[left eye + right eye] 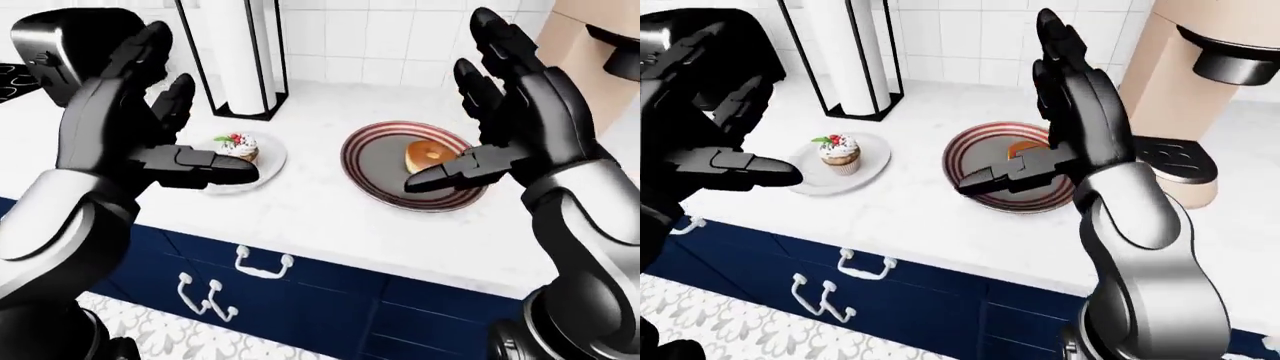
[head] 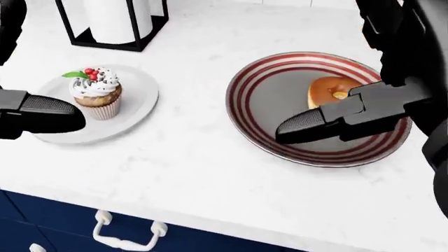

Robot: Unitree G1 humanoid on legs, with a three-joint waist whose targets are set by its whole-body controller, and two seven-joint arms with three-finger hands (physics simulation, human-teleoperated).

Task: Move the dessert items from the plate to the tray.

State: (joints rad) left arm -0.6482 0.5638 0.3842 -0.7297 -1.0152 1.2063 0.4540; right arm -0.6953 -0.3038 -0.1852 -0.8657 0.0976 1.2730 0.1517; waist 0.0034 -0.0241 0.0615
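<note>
A cupcake [image 2: 94, 93] with white frosting and red berries stands on a small white plate [image 2: 140, 100] at the left of the head view. To its right lies a round red-striped dish [image 2: 252, 121] with a glazed donut [image 2: 325, 90] on it. My right hand [image 1: 450, 112] is open and raised above the striped dish, and its thumb [image 2: 308, 125] covers part of the donut. My left hand [image 1: 205, 112] is open too, raised at the left of the cupcake's plate, with its thumb [image 2: 42, 113] over the plate's left edge. Neither hand holds anything.
A black paper towel holder [image 2: 112, 21] stands beyond the cupcake plate. A black appliance [image 1: 60, 52] sits at the far left, a beige coffee machine [image 1: 1180, 90] at the right. Navy drawers with white handles [image 1: 262, 264] run below the white counter's edge [image 2: 210, 210].
</note>
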